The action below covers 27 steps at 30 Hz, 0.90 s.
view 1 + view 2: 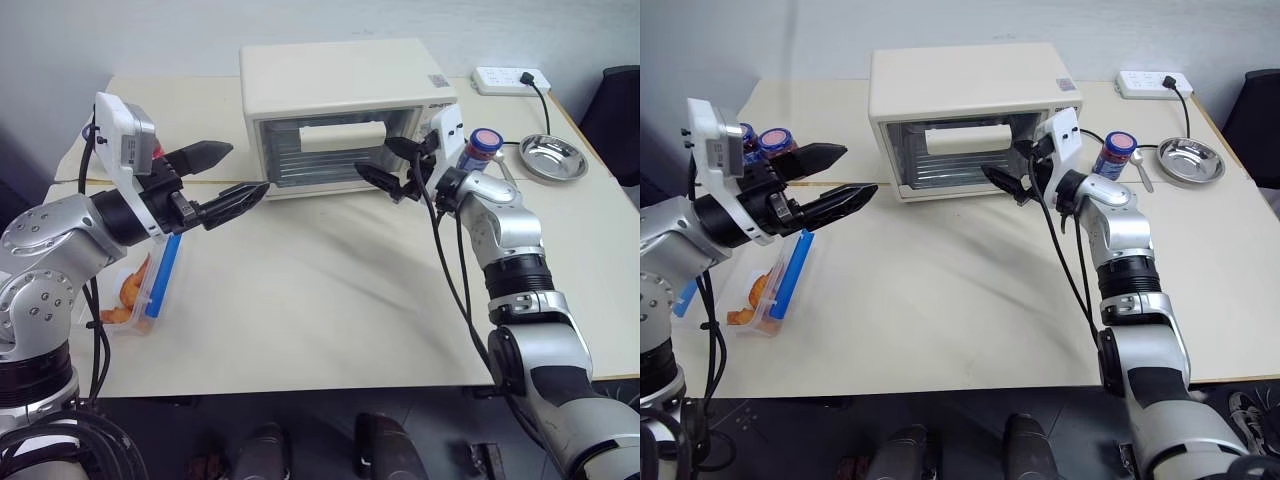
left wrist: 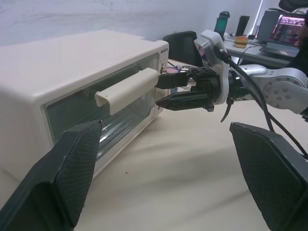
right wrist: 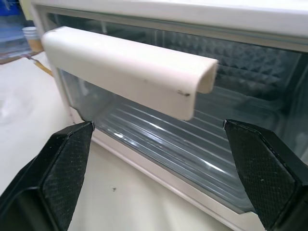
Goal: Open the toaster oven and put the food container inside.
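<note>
Two grippers are hovering over the tabletop (image 1: 330,300), both w/ black fingers spread wide & grasping nothing. The toaster oven (image 1: 345,85) is sitting at the far-middle of the tabletop, glass door closed, cream bar handle (image 3: 130,70) running across the door's upper part, wire rack showing thru the glass. The right gripper (image 1: 385,165) is hanging just in front of the oven door's right end, pointing left toward the handle; in the right wrist view the handle is lying between & beyond its two fingers (image 3: 62,163), not touching. The left gripper (image 1: 225,180) is floating off the oven's front-left corner, aiming toward the door, apart from it. The food container (image 1: 775,280), clear w/ blue clip & orange pieces inside, is resting on the tabletop near its left edge, under & behind the left arm, well apart from the oven. Two small jars (image 1: 765,140) are standing at far left behind the left wrist. A blue-lidded jar (image 1: 482,148) is sitting right of the oven, a steel bowl (image 1: 552,157) beyond it, & a white power strip (image 1: 510,78) is lying at the far right corner
</note>
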Tool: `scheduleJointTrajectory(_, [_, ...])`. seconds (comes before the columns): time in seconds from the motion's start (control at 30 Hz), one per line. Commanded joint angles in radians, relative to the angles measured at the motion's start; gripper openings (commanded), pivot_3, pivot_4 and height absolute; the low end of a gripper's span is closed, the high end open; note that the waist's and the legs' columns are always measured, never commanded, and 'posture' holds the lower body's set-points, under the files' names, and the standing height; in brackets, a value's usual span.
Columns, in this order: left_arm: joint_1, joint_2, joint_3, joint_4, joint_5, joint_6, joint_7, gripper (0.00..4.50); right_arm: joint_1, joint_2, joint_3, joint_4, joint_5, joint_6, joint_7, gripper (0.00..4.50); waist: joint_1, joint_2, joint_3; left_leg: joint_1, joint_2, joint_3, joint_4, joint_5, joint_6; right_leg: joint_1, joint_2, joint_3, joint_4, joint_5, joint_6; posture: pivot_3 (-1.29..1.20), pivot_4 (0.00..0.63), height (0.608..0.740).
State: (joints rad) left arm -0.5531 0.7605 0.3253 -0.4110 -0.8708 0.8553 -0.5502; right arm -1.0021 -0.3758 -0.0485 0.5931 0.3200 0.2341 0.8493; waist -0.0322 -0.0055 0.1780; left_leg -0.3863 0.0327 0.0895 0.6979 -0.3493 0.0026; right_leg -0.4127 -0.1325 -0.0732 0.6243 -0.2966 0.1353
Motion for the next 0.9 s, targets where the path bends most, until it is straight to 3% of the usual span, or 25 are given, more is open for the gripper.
scheduleJointTrajectory(0.03, [-0.011,-0.003,-0.006,0.008,0.027,-0.040,-0.003,4.50,0.037,0.000,-0.012,-0.162,0.070,0.040,0.077,4.47,0.001,0.000,0.000,0.000,0.000,0.000,0.000,0.000,0.000,0.000,0.000,0.000,0.000,0.000,0.000,0.00,0.150,0.740])
scheduleJointTrajectory(0.37, [-0.183,-0.043,-0.136,0.265,0.235,-0.196,-0.013,4.50,0.243,-0.014,-0.003,-0.447,0.124,0.143,0.092,4.47,-0.001,0.000,0.000,0.000,0.000,0.001,-0.001,0.000,0.000,-0.001,0.001,0.000,0.000,0.000,0.000,0.00,0.150,0.740])
scheduleJointTrajectory(0.47, [-0.261,-0.070,-0.215,0.382,0.328,-0.272,-0.054,3.89,0.289,-0.011,-0.004,-0.478,0.117,0.148,0.073,4.50,0.001,0.000,0.000,0.000,0.000,0.002,-0.001,0.000,0.000,-0.001,0.001,0.000,0.000,0.000,0.000,0.00,0.150,0.740])
scheduleJointTrajectory(0.67, [-0.384,-0.128,-0.345,0.618,0.500,-0.415,-0.130,2.01,0.321,-0.004,-0.005,-0.507,0.115,0.156,0.047,4.50,0.001,0.000,0.000,0.000,0.000,0.003,-0.001,0.000,0.000,-0.001,0.001,0.000,0.000,0.000,0.000,0.00,0.150,0.740])
scheduleJointTrajectory(0.87, [-0.435,-0.167,-0.436,0.723,0.613,-0.474,-0.212,0.23,0.361,0.000,-0.006,-0.564,0.123,0.173,0.016,4.50,0.002,0.000,0.000,0.000,0.000,0.003,-0.001,0.000,0.000,-0.002,0.001,0.000,0.000,0.000,0.000,0.00,0.150,0.740])
scheduleJointTrajectory(0.9, [-0.436,-0.170,-0.447,0.731,0.630,-0.482,-0.222,0.23,0.371,-0.001,-0.007,-0.579,0.124,0.178,0.008,4.50,0.002,0.000,0.000,0.000,0.000,0.003,-0.001,0.000,0.000,-0.002,0.001,0.000,0.000,0.000,0.000,0.00,0.150,0.740])
